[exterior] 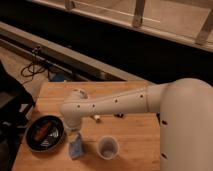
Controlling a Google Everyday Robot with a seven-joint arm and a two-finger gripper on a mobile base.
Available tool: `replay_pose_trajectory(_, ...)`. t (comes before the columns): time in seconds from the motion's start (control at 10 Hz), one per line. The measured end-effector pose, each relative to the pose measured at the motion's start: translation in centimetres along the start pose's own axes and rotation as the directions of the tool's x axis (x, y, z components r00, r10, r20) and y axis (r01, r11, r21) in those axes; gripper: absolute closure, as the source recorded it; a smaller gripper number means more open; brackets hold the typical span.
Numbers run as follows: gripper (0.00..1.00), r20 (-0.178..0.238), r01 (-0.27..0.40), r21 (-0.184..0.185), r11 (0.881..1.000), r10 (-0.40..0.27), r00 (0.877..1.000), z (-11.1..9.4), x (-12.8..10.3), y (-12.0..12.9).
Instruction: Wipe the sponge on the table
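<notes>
— Blue-grey sponge (76, 149) is above the table (137, 142), near the front edge, between pan (31, 144) and cup (108, 147).
— Gripper?
— Gripper (75, 137) is right over the sponge, at or on it. Contact is hidden, and I can't tell whether it's wide, narrow or clamped.
— Step?
— Sponge is up off the table; not wiping right now. A stroke needs steady downward pressure over bare wood, clear of the cup.

Matt wooden table (137, 137), sponge (76, 149) under claw (74, 136)
</notes>
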State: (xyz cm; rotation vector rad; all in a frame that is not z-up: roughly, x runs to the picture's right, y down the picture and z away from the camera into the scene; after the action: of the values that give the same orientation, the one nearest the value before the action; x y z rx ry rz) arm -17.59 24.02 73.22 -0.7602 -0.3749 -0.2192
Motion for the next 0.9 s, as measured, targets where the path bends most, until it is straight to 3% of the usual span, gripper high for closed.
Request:
replay_pose_trajectory(0.3, 1.0, -0.033, -0.038, -0.028, 0.999, 0.037, 0.999, 0.8, 1.7, 1.3)
replay_pose_trajectory(0.5, 1.0, -0.095, -0.109, -0.025, 0.994, 0.106, 0.99, 0.3, 5.2, 1.2)
replay_pose_trajectory(0.7, 1.0, -0.157, -0.145, -0.002, 0.989, 0.143, 0.977, -0.2, 7.1, -0.9)
replay_pose_trajectory(0.9, 1.0, -0.183, -0.157, 0.019, 0.987, 0.158, 0.97, -0.2, 7.2, -3.0)
